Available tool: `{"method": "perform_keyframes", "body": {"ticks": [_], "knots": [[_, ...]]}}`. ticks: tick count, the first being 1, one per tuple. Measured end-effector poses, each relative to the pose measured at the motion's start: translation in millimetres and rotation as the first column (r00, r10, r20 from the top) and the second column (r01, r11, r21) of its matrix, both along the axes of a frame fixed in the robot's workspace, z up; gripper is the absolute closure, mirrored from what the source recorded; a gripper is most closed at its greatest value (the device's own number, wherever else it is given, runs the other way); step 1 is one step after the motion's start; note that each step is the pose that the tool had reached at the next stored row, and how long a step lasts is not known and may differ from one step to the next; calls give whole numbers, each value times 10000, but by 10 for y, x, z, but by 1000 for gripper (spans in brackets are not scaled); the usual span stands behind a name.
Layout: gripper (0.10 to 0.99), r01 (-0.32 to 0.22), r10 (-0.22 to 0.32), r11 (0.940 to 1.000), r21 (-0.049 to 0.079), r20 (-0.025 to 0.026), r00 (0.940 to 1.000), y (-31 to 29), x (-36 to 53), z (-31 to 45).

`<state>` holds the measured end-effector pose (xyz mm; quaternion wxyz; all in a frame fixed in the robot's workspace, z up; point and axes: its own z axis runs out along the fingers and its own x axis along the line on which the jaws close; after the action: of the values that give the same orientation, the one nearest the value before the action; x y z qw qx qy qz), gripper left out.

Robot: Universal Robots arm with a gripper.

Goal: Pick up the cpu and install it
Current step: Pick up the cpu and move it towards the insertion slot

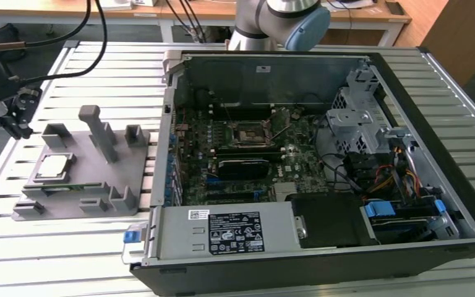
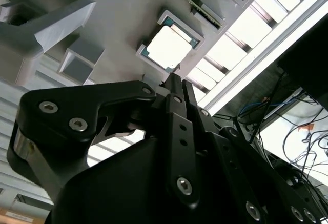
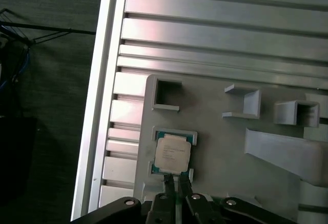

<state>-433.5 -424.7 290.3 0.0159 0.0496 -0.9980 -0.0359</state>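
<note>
Right now the small square cpu with its silvery metal top [image 3: 172, 154] lies flat in a shallow square pocket of the grey moulded plastic fixture tray [image 3: 220, 147]. It sits just ahead of the black gripper [image 3: 176, 179], in line with the tips and apart from them. The jaws are drawn almost together, with only a thin slit between the two slim fingers, and they hold nothing. In the second wrist view the same chip [image 2: 168, 47] shines pale in its pocket just beyond the gripper's [image 2: 177, 78] tips.

In the exterior view the cpu [image 1: 56, 167] sits at about eight o'clock, on the tray [image 1: 97, 179], with a long thin green memory stick [image 1: 60, 187] lying along the tray just beside it. The tray stands well apart from the square black-and-metal socket frame [image 1: 246, 135], which is on the green motherboard [image 1: 295, 161] near the middle. That board lies inside the open black computer case [image 1: 303, 272], which spreads from the centre toward four o'clock.

Tray and case both rest on a slatted aluminium table [image 1: 97, 62]. The arm's grey column with a blue-capped joint [image 1: 308, 28] rises at twelve o'clock, behind the case. Black cables [image 1: 89, 37] hang at eleven o'clock, and pale wooden desks [image 1: 56, 9] stand behind them. A dark floor [image 3: 46, 106] shows beyond the table's edge in the first wrist view.
</note>
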Motion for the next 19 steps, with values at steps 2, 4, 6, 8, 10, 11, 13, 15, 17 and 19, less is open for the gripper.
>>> {"method": "perform_keyframes", "body": {"ticks": [2,4,6,8,10,11,13,15,17,19], "knots": [[855,0,0,10000,1,1,10000,0,1,-12],[796,1,-1,10000,0,0,10000,0,1,-25],[737,0,0,10000,0,0,10000,0,2,-39],[620,0,0,10000,0,0,10000,0,2,-57],[506,0,0,10000,0,0,10000,0,2,-75],[506,0,0,10000,0,0,10000,0,2,-84],[447,0,0,10000,1,0,10000,0,2,-101],[380,0,0,10000,0,0,10000,0,2,-121],[380,0,0,10000,0,-1,10000,0,2,-147],[380,17,-17,10000,-2,-1,10000,0,2,-174]]}}
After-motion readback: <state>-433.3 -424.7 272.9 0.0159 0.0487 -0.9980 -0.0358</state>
